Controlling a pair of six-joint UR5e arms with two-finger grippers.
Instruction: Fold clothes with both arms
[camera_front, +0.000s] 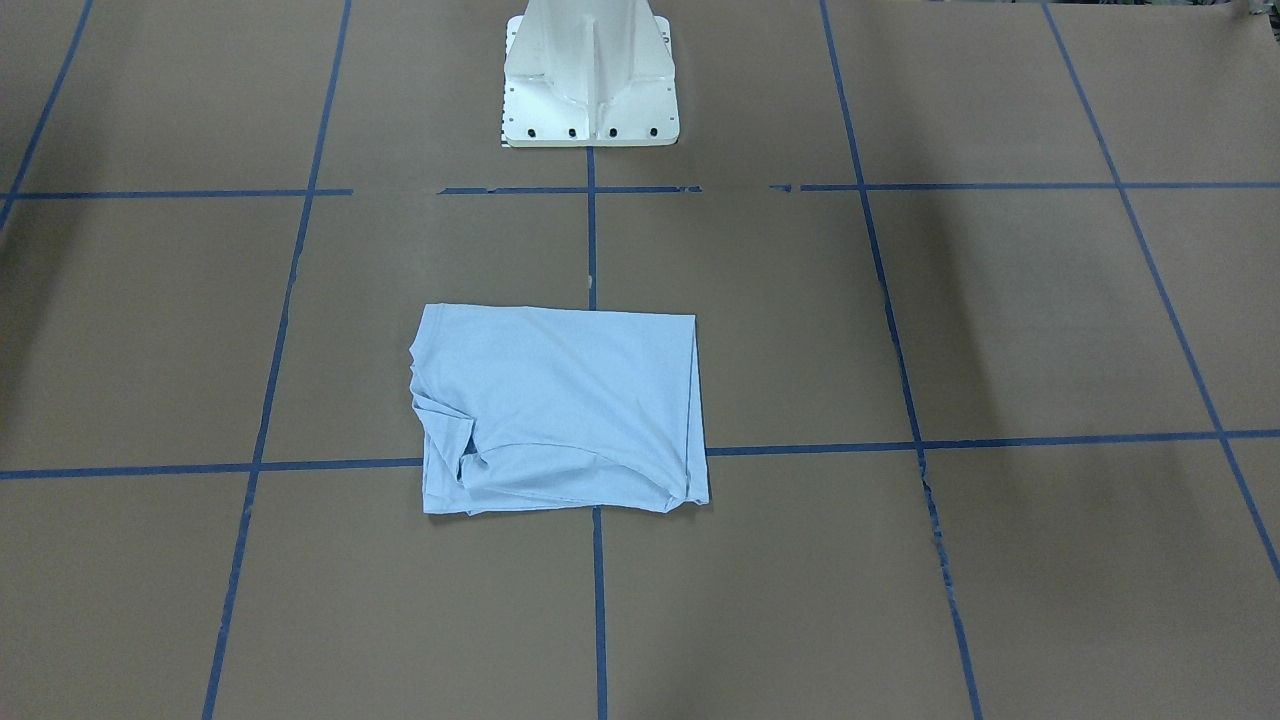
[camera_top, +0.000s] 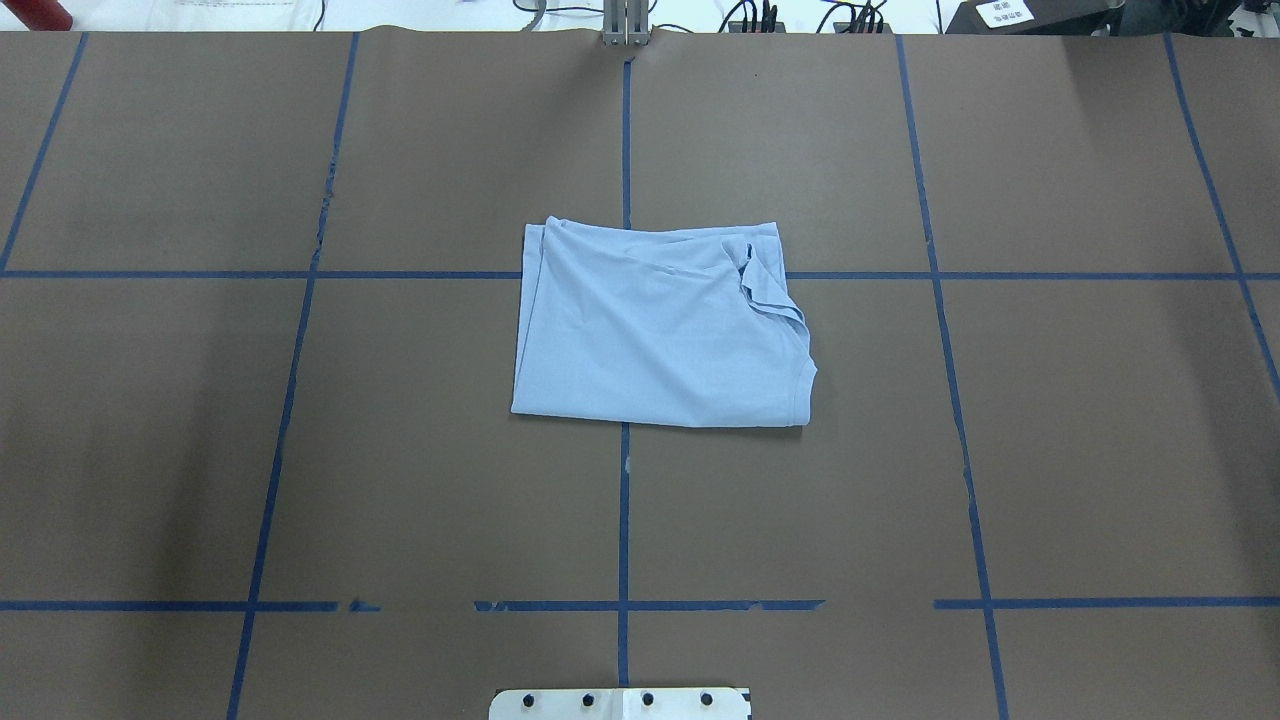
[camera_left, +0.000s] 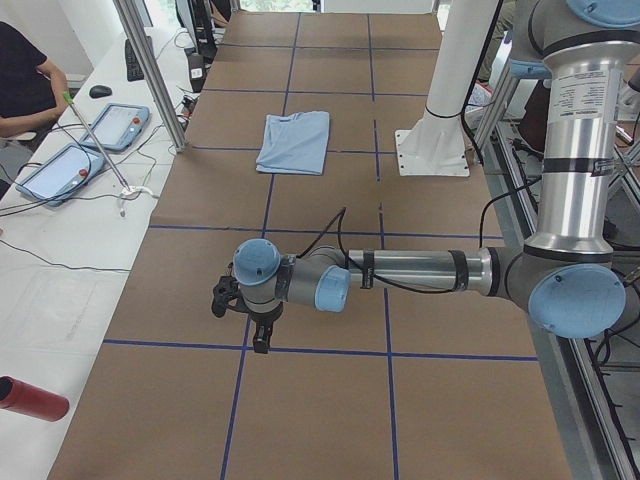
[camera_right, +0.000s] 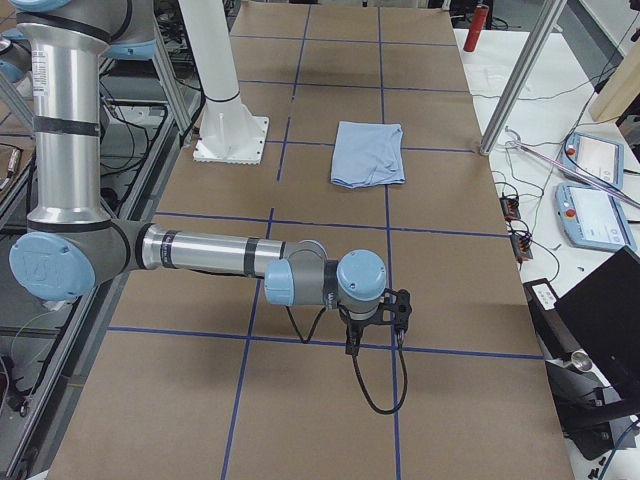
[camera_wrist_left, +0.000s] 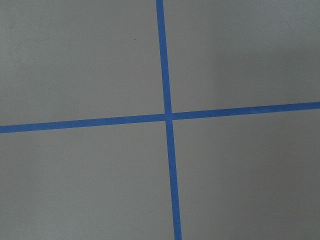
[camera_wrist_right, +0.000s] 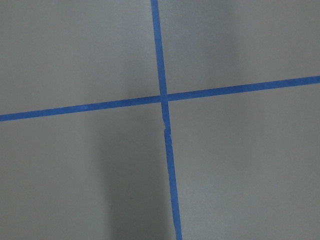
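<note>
Well, the T-shirt (camera_top: 655, 325) lies in the middle of the surface (camera_top: 1000, 450), out in front of the white pedestal (camera_front: 590, 80) and across a crossing of the blue tape (camera_top: 625, 520) lines. It is already folded into a neat rectangle, so I would judge the job to be at or close to its end.

The edge on the robot's left shows layers that do not line up. The robot's right side is where the loose layers end. The hems are stacked at the near corner and a sleeve (camera_top: 768, 292) is bunched in wrinkles at the far corner.

Both arms are well apart from the cloth, stretched low over opposite ends of the surface. The left arm (camera_left: 420, 270) has its left end effector (camera_left: 262, 335) pointing down over a tape crossing. The right arm (camera_right: 200, 252) does the same with the right end effector (camera_right: 372, 325). Only the side views catch them, and I cannot tell whether either one is wide or narrow. A black cable hangs in a loop from the right one.

The shirt looks like thin jersey, so I expect it to be light, limp and stretchy. It would sag from any single grip and probably slide easily on the paper-like surface.

If another fold or a tidy-up is wanted, I would take it at the two corners of the loose right edge, one arm to each. The pinch should go deep enough to catch every layer. A shallow pinch would lift only the top sheet and peel the fold open. The rumpled sleeve corner is the most likely place for that to happen.
</note>
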